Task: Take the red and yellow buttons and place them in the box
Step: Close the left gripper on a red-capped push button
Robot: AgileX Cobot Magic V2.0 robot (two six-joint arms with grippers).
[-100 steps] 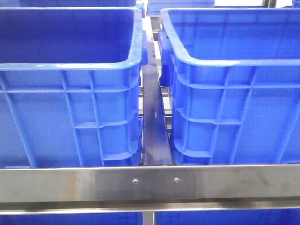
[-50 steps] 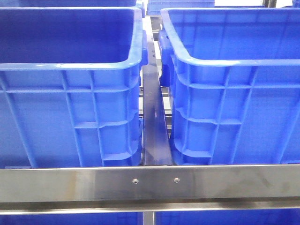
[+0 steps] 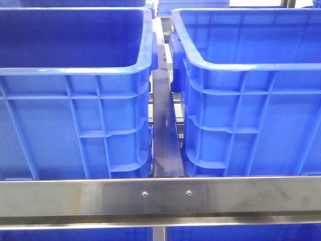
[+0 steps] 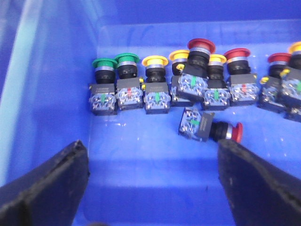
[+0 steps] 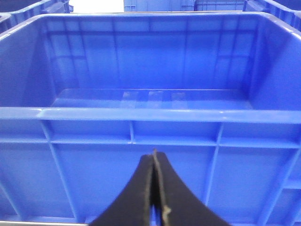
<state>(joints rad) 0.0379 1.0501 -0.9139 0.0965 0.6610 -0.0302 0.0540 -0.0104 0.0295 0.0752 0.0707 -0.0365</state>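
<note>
Red buttons (image 4: 201,45) and yellow buttons (image 4: 154,61) lie in a row with their black switch bodies on the floor of a blue crate (image 4: 56,70). One red button (image 4: 237,133) lies on its side, apart from the row. My left gripper (image 4: 150,155) hangs open above the bare floor, the lone red button just beyond its right finger (image 4: 254,183). My right gripper (image 5: 154,157) is shut on nothing, facing the ribbed outer wall of a blue box (image 5: 141,115) with nothing visible inside. Neither gripper shows in the front view.
Two alike blue crates, left (image 3: 75,70) and right (image 3: 241,65), stand side by side behind a steel rail (image 3: 160,196), a narrow metal strip (image 3: 164,135) between them. Two green buttons (image 4: 104,62) head the row. Crate walls close in on the left gripper's side.
</note>
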